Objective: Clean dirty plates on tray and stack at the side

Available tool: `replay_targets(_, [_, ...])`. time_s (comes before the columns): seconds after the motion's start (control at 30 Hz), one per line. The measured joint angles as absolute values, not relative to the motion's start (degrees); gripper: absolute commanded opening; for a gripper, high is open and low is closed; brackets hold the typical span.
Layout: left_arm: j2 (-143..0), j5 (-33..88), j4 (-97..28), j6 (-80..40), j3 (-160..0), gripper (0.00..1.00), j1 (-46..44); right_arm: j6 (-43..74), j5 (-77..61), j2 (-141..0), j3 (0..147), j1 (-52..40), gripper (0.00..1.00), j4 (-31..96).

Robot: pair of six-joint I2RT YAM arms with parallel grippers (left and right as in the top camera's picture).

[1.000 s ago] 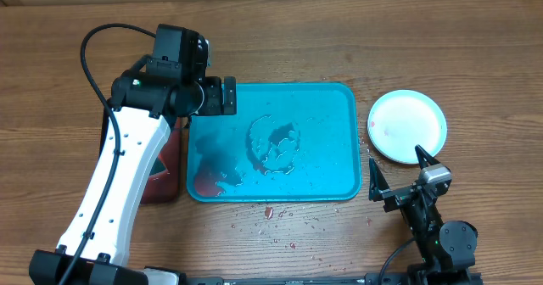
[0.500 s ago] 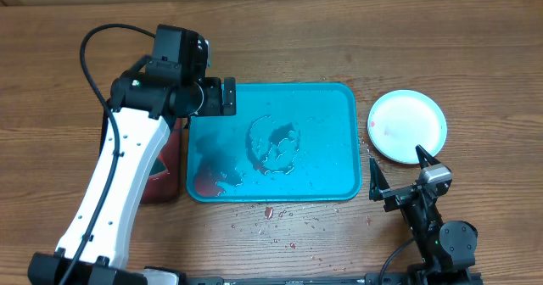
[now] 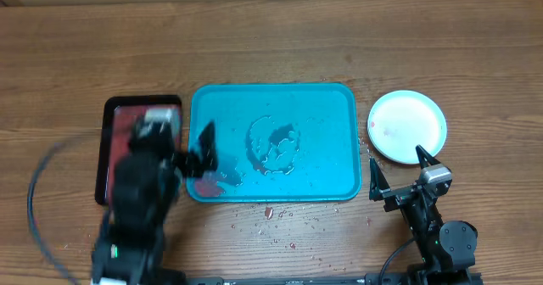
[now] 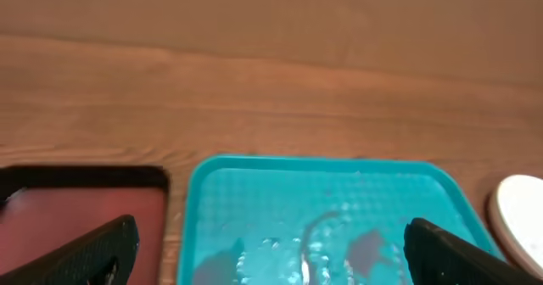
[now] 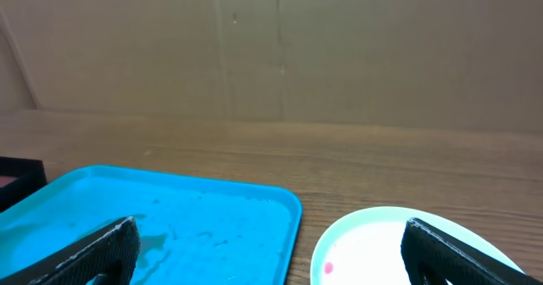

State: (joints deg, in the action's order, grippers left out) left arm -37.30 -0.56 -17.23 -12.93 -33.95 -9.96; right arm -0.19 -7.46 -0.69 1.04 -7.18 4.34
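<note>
The turquoise tray (image 3: 322, 107) lies mid-table, holding no plates, with wet streaks and red smears on it. A light-green-rimmed plate (image 3: 407, 125) with a white centre and a small red spot sits on the table right of the tray; whether other plates lie under it is not visible. My left gripper (image 3: 182, 145) is blurred, open and empty, over the tray's left edge. My right gripper (image 3: 399, 170) is open and empty, just in front of the plate. The left wrist view shows the tray (image 4: 254, 192) and the plate's edge (image 4: 522, 217). The right wrist view shows the tray (image 5: 170, 209) and the plate (image 5: 373, 251).
A black-rimmed dark red tray (image 3: 119, 141) lies left of the turquoise tray; it also shows in the left wrist view (image 4: 76, 209). Red specks and crumbs (image 3: 276, 217) dot the table in front of the turquoise tray.
My left arm has pulled back from the tray's far left corner toward the front left, uncovering the dark red tray. The right arm and the plate have not moved.
</note>
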Motion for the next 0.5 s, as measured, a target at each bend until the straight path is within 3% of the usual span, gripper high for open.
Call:
replay_targets(0.2, [-20.21,-1.19,-7.95,-12.91,-18.44,1.0,-5.39,-0.21,-7.44,-0.69,1.04,-7.16,1.0,4.32])
replay_targets(0.5, [-7.86,-1.78,2.59,-12.88,-3.92,1.0,-0.27,-0.19,-7.44,-0.69,1.04,-7.18,1.0,4.34])
